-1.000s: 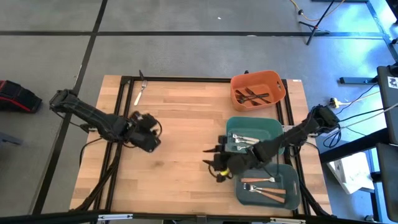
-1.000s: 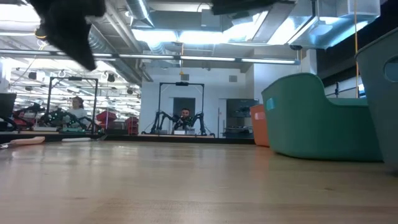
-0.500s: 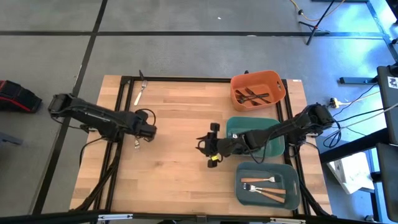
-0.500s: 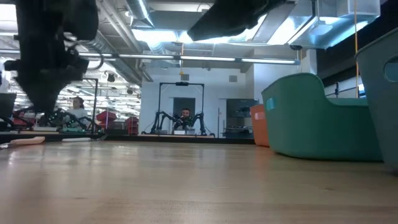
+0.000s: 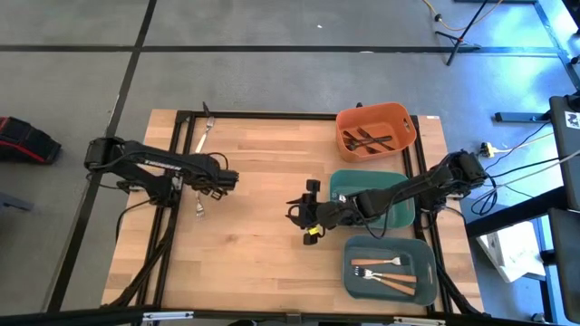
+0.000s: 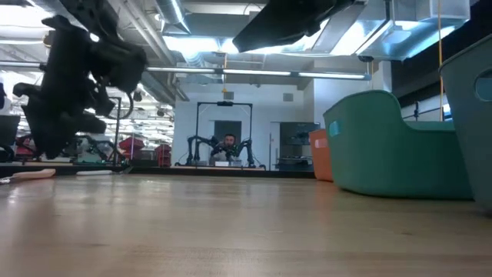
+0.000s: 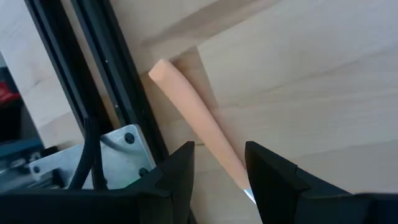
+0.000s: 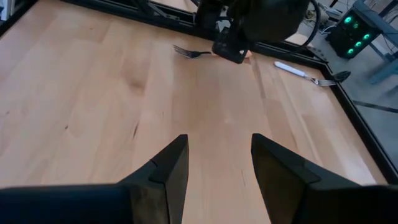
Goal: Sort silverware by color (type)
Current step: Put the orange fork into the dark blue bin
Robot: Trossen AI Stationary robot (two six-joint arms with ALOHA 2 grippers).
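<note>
Presently two forks loose on wooden surface (image 5: 272, 235): white-handled fork (image 5: 204, 134) at far-left edge, second fork (image 5: 199, 206) just beside left tool (image 5: 228, 180). Orange bin (image 5: 376, 132) holds black forks (image 5: 372, 140), count unclear. Near teal bin (image 5: 390, 270) holds about three tan-handled forks (image 5: 385, 272); middle teal bin (image 5: 372, 195) mostly hidden by right arm. Left tool open above tan handle (image 7: 199, 124), gripping nothing. Right tool (image 5: 306, 210) open, empty, mid-surface beside middle teal bin. Low view alone shows workshop room with seated person (image 6: 228, 146) beyond surface.
</note>
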